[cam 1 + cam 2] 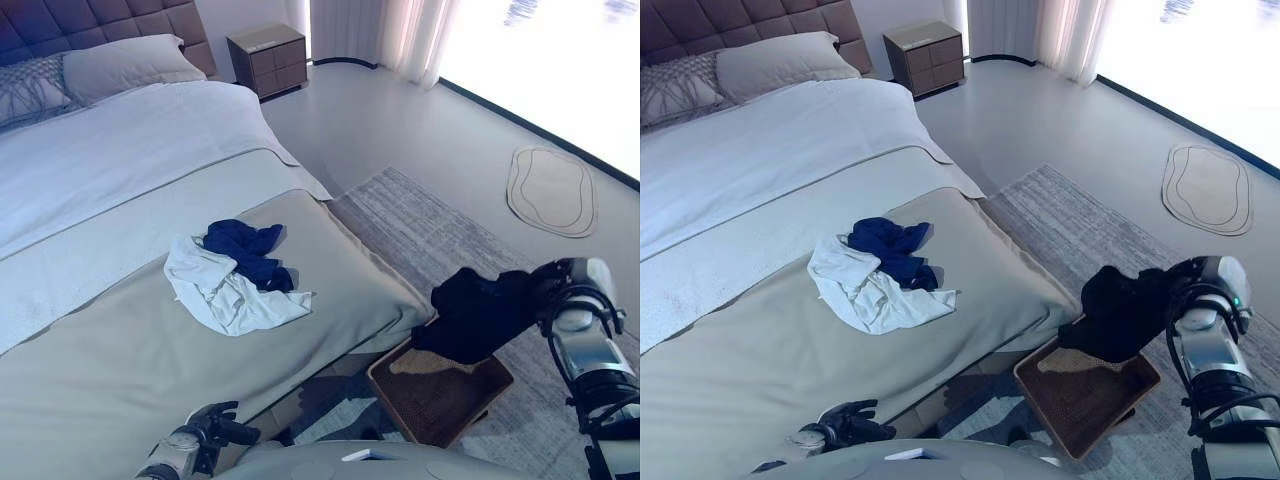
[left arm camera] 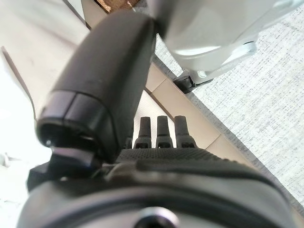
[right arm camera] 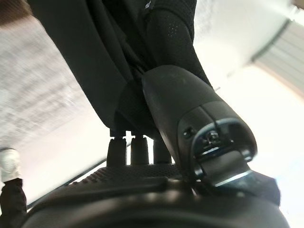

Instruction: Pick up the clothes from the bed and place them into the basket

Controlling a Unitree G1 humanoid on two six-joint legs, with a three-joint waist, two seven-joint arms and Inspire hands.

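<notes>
Right hand fingers clutching black garment, hanging above basket

Up close, the robot's dark right hand has its thumb and fingers curled into a bunched black mesh-textured fabric garment, which hangs draped over them. Pale grey woven carpet lies beyond.

Daylight glare from window, wrist views blurred close-up
</notes>
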